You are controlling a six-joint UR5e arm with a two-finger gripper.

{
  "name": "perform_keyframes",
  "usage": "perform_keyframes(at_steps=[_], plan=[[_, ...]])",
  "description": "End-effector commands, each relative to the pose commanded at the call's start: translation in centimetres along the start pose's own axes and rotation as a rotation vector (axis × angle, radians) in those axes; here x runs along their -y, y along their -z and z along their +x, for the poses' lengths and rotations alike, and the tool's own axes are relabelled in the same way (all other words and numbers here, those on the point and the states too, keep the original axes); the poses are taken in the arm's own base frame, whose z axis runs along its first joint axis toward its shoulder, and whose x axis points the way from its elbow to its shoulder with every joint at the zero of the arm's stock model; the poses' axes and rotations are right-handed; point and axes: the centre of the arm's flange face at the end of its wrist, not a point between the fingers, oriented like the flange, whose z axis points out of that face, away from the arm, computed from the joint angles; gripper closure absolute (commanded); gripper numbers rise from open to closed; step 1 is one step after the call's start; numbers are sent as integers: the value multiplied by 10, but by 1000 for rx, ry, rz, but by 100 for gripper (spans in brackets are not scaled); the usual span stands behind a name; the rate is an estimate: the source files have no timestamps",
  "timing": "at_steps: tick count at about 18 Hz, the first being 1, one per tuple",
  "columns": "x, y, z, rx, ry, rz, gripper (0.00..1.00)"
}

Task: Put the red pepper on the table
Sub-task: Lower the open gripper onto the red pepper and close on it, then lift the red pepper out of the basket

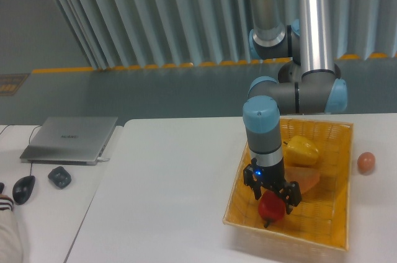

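Observation:
The red pepper (271,208) is small and glossy and sits between my gripper's fingers, inside the woven yellow basket (338,226) near its front left corner. My gripper (272,204) points straight down and is open around the red pepper. Whether the pepper rests on the basket floor or hangs just above it I cannot tell. The white table (167,195) spreads wide to the left of the basket.
A yellow pepper (301,149) and an orange piece (304,180) lie in the basket behind the gripper. A small orange-pink ball (366,162) sits on the table right of the basket. A laptop (69,139) and two mice (59,177) lie on the adjoining desk at left.

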Motion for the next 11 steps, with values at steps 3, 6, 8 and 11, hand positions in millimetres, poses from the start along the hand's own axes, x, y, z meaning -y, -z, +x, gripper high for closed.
perform_keyframes(at_steps=[3, 6, 8, 11], plan=[[0, 0, 2, 7, -6, -5, 49], [0, 6, 2, 11, -4, 1, 62], [1, 12, 1, 14, -3, 12, 64], [0, 37, 1, 18, -2, 53, 64]])
